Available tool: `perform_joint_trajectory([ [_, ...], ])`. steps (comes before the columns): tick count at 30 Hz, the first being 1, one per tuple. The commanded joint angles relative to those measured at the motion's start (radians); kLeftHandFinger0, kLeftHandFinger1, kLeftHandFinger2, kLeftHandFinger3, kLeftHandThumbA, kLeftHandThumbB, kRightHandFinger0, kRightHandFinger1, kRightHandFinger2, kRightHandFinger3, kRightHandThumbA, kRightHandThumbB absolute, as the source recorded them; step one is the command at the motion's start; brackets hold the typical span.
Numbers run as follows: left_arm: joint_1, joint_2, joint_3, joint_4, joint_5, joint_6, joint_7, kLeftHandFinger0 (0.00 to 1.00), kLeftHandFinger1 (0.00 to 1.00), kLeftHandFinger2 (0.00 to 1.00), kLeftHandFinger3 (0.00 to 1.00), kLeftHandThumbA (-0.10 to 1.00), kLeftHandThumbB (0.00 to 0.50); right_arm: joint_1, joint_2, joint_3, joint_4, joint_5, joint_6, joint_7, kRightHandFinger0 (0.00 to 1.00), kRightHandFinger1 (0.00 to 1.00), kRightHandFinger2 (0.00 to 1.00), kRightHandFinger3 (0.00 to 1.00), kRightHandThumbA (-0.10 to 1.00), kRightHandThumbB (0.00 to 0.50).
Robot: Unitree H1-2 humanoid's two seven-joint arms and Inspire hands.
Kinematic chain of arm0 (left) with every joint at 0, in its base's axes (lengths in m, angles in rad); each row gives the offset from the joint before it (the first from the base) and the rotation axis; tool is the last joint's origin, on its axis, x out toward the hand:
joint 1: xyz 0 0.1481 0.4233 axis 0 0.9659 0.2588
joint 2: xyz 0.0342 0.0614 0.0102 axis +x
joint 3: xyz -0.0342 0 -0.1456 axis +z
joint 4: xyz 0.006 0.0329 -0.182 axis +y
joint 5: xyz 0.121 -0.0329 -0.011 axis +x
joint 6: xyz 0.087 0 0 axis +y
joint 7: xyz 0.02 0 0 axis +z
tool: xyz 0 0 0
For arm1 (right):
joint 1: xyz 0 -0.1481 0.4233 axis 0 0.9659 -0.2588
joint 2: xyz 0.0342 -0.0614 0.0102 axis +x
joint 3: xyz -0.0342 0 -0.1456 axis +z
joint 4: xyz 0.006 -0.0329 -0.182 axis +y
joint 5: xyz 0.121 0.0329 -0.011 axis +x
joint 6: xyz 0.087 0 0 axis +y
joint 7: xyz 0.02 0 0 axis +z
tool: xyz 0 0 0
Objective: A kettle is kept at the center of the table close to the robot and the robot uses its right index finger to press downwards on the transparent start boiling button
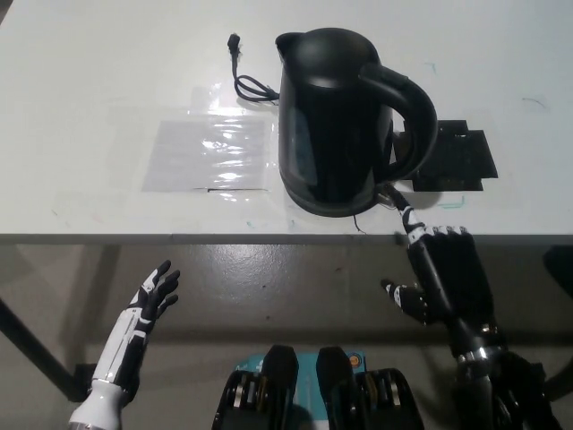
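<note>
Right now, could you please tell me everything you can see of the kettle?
The kettle is glossy black, likely plastic, standing upright near the white table's front edge. Its spout points left; its looped handle faces right. A black cord lies behind it. The right hand reaches an extended finger to the switch at the handle's base.

One kettle (336, 121); one cord (248, 81); one plastic sheet (210, 154); one black mat (457, 159); two hands.

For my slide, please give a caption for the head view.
Black right hand points an extended finger at the base of the black kettle; white left hand rests open below the table.
</note>
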Motion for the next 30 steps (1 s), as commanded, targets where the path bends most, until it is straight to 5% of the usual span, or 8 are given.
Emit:
perform_joint_trajectory([
  [1, -0.018, 0.018, -0.004, -0.025, 0.006, -0.068, -0.017, 1.0, 1.0, 1.0, 1.0, 0.99, 0.371, -0.034, -0.011, 0.017, 0.0, -0.088, 0.074, 0.012, 0.0, 0.0, 0.0, 1.0, 1.0, 0.296],
  [30, -0.023, 0.021, -0.006, -0.02, 0.004, -0.08, -0.02, 1.0, 1.0, 1.0, 1.0, 0.97, 0.36, -0.101, -0.034, 0.044, 0.111, -0.063, 0.144, 0.01, 0.0, 0.0, 0.0, 1.0, 1.0, 0.289],
])
